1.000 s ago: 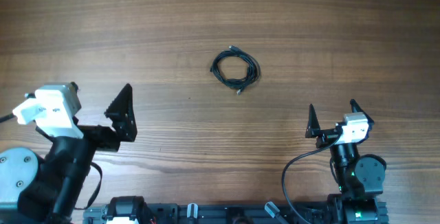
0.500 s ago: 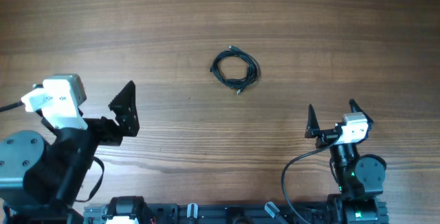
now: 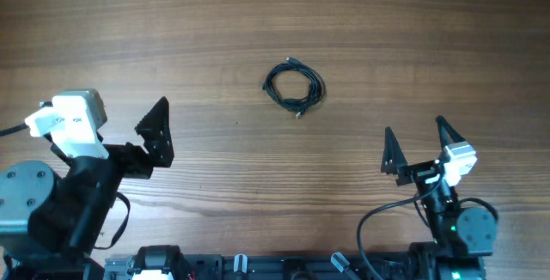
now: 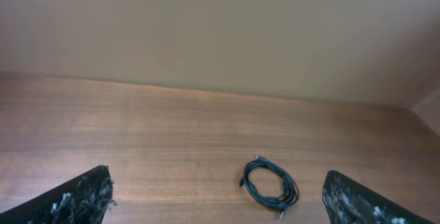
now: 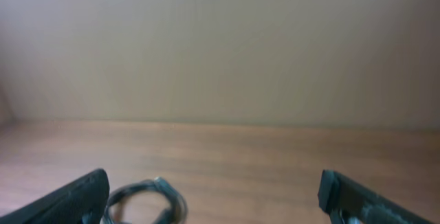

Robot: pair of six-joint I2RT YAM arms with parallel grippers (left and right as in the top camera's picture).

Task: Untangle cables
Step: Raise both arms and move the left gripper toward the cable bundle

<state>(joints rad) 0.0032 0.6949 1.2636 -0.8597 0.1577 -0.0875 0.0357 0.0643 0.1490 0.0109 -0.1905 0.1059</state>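
While the left gripper (image 4: 216, 174) and right gripper (image 3: 414, 127) stand wide open and empty, the cables (image 3: 294, 85) lie coiled on the table (image 3: 172, 22), well apart from both. Judged light, limp, thin; pinch an outer loop.

Overhead cam sat high and looked straight down on the wooden table (image 3: 172, 22); arm bases ran along the frame bottom. Left wrist cam sat high, behind the left fingertips (image 4: 75, 200), and faced across the table to a beige wall (image 4: 220, 31). Right wrist cam had the same setup behind the right fingertips (image 5: 69, 200), blurred, with more wall in frame. All 3 views shared the mid-table patch with the coiled cables (image 3: 294, 86): bottom, right of centre in left wrist (image 4: 270, 187), bottom left in right wrist (image 5: 144, 200).
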